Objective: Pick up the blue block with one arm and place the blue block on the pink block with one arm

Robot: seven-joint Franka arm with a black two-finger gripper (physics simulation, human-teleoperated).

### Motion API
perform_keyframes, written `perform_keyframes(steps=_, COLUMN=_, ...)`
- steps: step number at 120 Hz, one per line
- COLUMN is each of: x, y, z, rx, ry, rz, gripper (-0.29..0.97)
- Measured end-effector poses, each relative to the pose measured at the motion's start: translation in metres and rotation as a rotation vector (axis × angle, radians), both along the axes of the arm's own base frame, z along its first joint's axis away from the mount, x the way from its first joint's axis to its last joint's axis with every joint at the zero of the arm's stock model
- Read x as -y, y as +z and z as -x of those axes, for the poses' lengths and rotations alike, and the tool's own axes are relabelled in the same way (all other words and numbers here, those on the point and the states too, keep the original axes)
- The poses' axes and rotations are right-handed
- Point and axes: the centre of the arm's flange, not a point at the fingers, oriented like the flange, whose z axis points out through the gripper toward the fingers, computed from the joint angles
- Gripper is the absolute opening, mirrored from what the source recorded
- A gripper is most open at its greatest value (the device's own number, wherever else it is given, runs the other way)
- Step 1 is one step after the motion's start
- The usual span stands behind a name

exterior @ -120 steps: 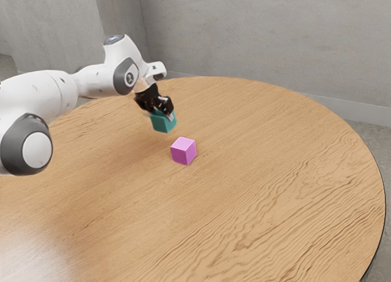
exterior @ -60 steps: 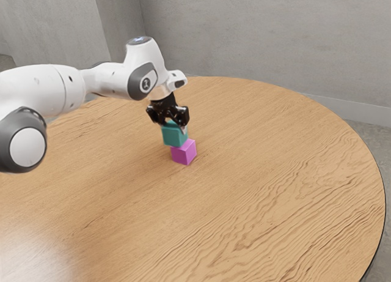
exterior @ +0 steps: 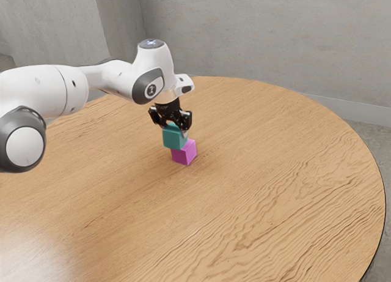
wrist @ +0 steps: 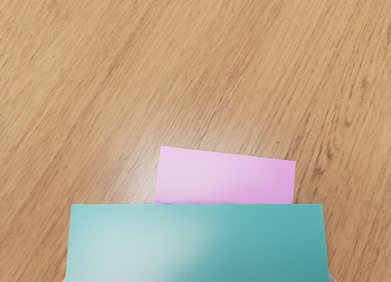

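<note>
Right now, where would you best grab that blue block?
Grip the blue block by two opposite flat sides, from above, as the tool does: it's an upright cube with the pink block beneath, leaving only top and sides free.

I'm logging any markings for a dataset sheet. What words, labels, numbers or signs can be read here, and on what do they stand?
None can be read. The blue block, the pink block, the wooden table and the white arm show plain surfaces. A pale speck on the arm's grey joint cap is too small to tell as text.
</note>
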Motion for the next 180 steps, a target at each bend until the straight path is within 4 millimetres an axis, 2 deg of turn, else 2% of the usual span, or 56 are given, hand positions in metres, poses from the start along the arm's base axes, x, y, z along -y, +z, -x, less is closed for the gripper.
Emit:
perform_keyframes(steps=26, x=0.005, y=0.005, z=-0.004, rx=0.041, ry=-0.046, rz=0.008, gripper=0.37)
perform_keyframes(steps=50, x=0.009, y=0.002, z=-0.007, rx=0.069, ry=-0.071, rz=0.049, gripper=0.37)
perform_keyframes(steps=68, x=-0.009, y=-0.001, z=-0.009, rx=0.078, ry=-0.066, rz=0.053, gripper=0.37)
perform_keyframes(steps=78, x=-0.013, y=-0.002, z=-0.009, rx=0.081, ry=-0.073, rz=0.054, gripper=0.37)
perform_keyframes(steps=172, x=-0.010, y=-0.008, z=-0.011, rx=0.083, ry=-0.132, rz=0.083, gripper=0.37)
perform_keyframes(steps=180, x=-0.010, y=-0.008, z=-0.011, rx=0.082, ry=-0.136, rz=0.083, gripper=0.41)
